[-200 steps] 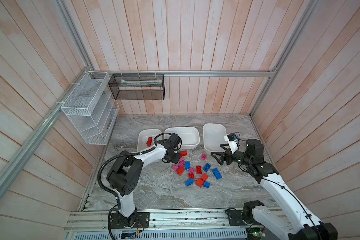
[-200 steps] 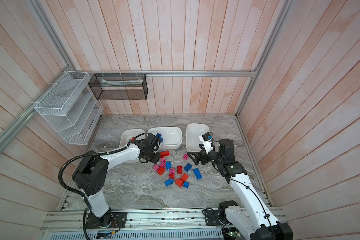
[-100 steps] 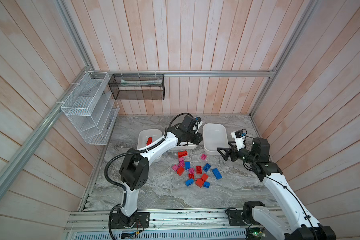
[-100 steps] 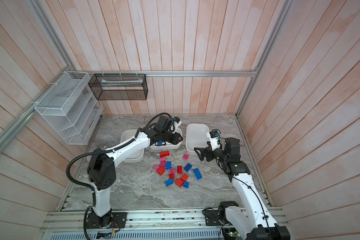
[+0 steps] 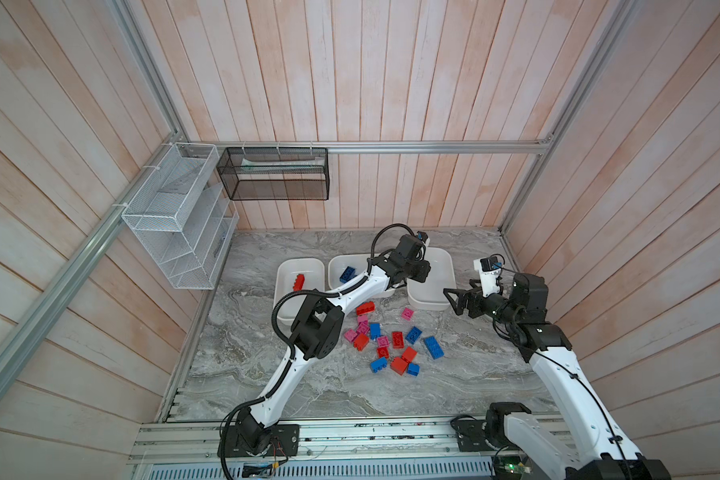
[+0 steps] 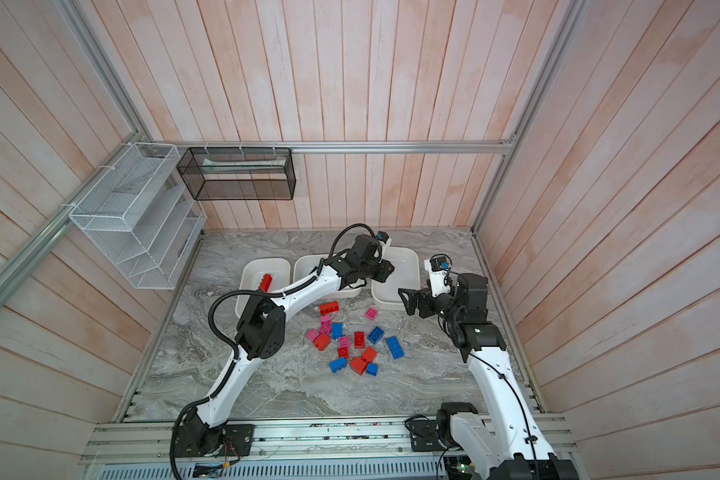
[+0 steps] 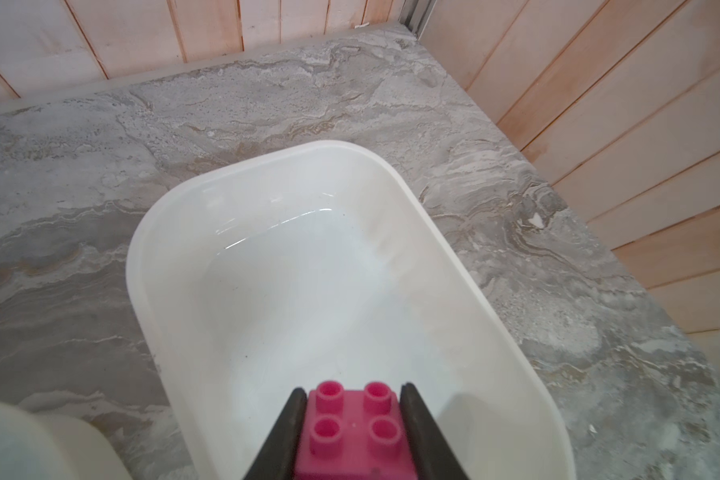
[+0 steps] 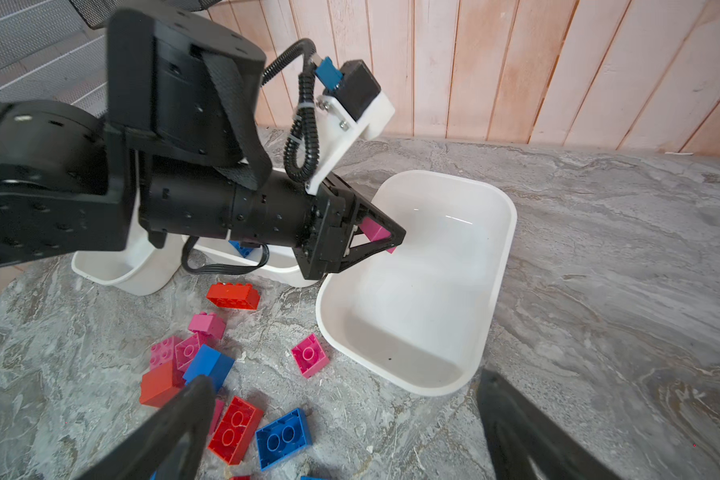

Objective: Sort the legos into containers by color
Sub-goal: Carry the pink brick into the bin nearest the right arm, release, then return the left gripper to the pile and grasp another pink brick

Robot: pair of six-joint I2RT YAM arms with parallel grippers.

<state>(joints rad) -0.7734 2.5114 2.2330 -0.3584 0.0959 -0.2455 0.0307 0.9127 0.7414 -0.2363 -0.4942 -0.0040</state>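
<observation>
Brick: pink brick (image 7: 352, 432) is being pinched by left gripper (image 7: 353, 390), fingers narrowed onto it, over right tub (image 7: 175, 291).
Right gripper (image 5: 451, 300): is gaping wide, holding nothing, hovering beside that tub.
Left tub (image 5: 308, 266): is holding red brick (image 5: 298, 281).
Middle tub (image 5: 337, 262): is holding blue brick (image 5: 347, 274).
Pile (image 5: 391, 340): is lying loose on table (image 5: 350, 395).

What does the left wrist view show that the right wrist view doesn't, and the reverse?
Only the left wrist view: the four studs of the pink brick, seen squarely between the two fingers. Only the right wrist view: loose bricks on the table, a blue brick in the middle tub, and the right gripper, open. Both: the left gripper shut on the pink brick, over the empty white tub.
</observation>
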